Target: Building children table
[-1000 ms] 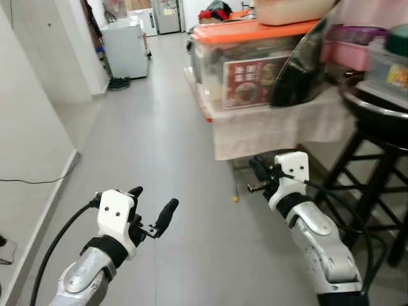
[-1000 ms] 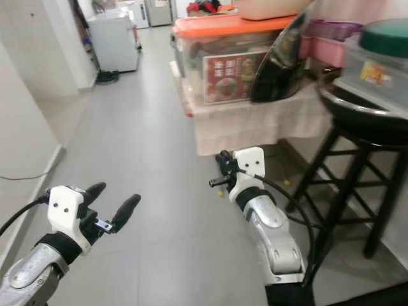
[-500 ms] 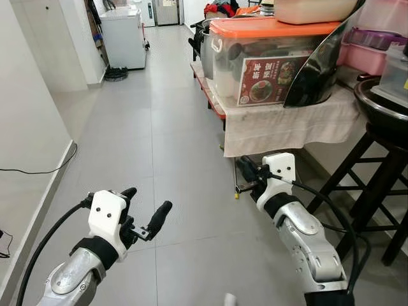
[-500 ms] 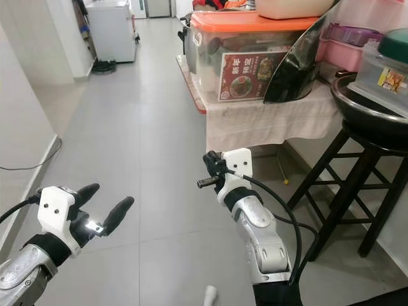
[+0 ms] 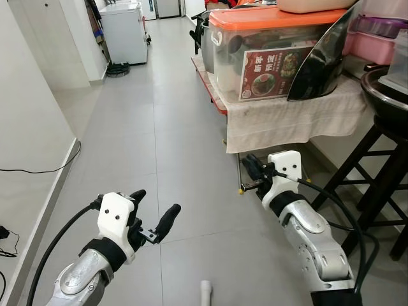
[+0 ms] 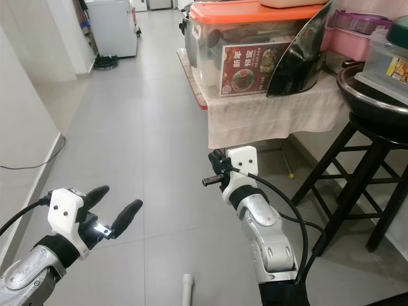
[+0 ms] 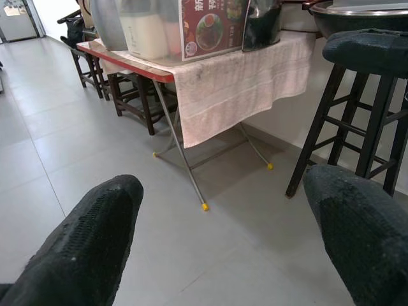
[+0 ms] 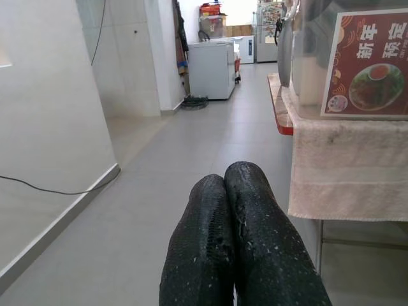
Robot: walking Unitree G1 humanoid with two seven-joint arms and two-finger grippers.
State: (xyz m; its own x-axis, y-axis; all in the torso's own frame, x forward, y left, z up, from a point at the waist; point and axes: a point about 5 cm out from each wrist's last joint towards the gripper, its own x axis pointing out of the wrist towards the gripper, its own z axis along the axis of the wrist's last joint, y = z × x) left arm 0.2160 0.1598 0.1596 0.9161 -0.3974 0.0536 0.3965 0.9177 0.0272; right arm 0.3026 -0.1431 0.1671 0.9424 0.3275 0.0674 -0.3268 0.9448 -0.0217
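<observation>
Children's table part: your likeliest candidate was a white piece (image 5: pixel 205 293) on the floor (image 5: pixel 166 127), cut off by the lower edge of the eye views; I could not tell for sure that it was a table leg
Where it lay: low and close to the robot's body, between the two arms and behind both grippers; you would have had to reach down and back, not forward
Long axis: it seemed to run away from the robot, along the corridor
Nearer arm: the left, by a little, as I judged it
Left gripper (image 5: pixel 155 203): held out over bare tiles, fingers spread wide, holding nothing
Right gripper (image 5: pixel 247 160): raised near the folding table (image 7: pixel 182 153), fingers pressed together on nothing
Shape and surface: the piece looked round, smooth and rigid, like plastic or painted wood; it could roll on the glossy grey tiles
Nearby: a pale towel (image 5: pixel 287 118) draped the folding table; a clear box with an orange lid (image 5: pixel 268 60) stood on it; a black stool (image 5: pixel 382 146) stood at the right
</observation>
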